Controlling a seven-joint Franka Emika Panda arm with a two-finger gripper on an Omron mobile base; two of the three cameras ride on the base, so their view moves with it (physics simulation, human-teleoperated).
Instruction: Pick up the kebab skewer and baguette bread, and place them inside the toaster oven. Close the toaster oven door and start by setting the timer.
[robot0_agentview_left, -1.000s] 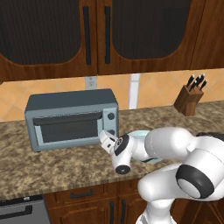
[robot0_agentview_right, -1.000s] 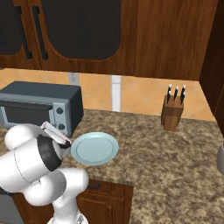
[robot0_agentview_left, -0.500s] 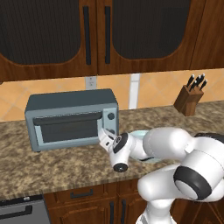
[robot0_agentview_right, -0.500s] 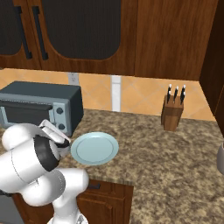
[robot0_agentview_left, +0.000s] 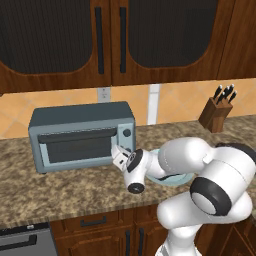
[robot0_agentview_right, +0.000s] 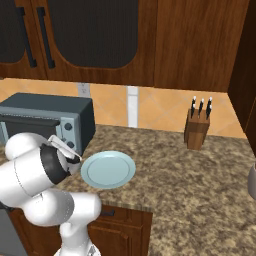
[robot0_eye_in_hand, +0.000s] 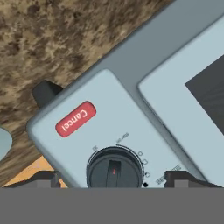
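Now, from the left base view, the toaster oven sits on the bench with its door shut, and my hand hovers just before its right panel, holding nothing. From the right base view I see the plate bare beside it. Through the hand view my fingertips stand wide either side of the timer knob, which I judge stiff, smooth and slippery, best pinched across its round rim.
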